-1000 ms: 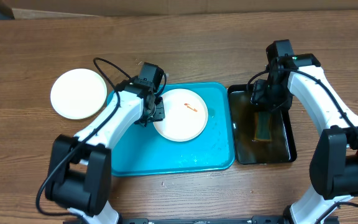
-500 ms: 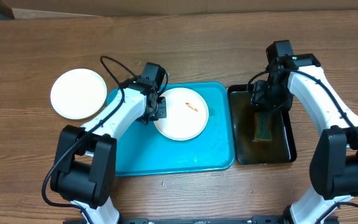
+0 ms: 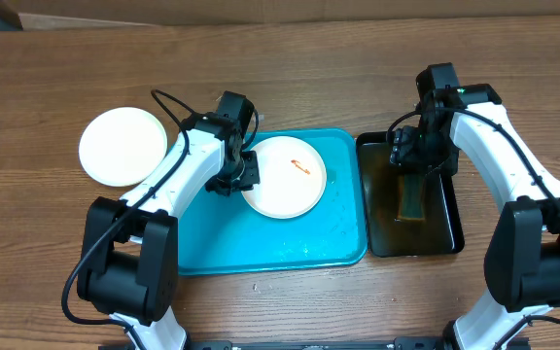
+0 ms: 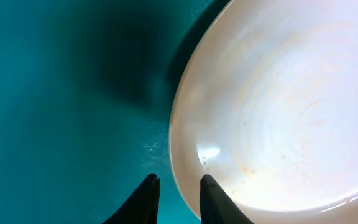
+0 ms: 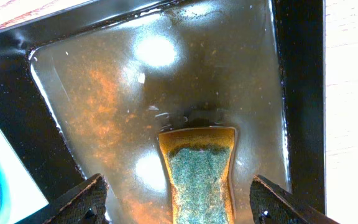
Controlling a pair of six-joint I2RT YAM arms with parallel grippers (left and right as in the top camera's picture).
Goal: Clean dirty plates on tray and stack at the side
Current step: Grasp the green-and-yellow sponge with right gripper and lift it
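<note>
A white plate (image 3: 282,177) with a red-orange smear (image 3: 299,167) lies on the turquoise tray (image 3: 261,243). My left gripper (image 3: 233,180) is at its left rim. In the left wrist view the two fingertips (image 4: 207,190) straddle the edge of the plate (image 4: 278,112), narrowly apart, and a strip of tray (image 4: 55,112) shows beside the rim. Another white plate (image 3: 122,146) sits on the table to the left of the tray. My right gripper (image 5: 180,199) hangs wide open above the sponge (image 5: 201,180) in the black tub (image 5: 297,93).
The black tub (image 3: 445,214) of murky water stands right against the tray's right side, with the sponge (image 3: 411,199) lying in it. Bare wooden tabletop (image 3: 309,78) lies behind and in front of the tray.
My left wrist has shifted slightly along the plate's left rim, and the plate has barely moved. The right arm has stayed over the tub.
</note>
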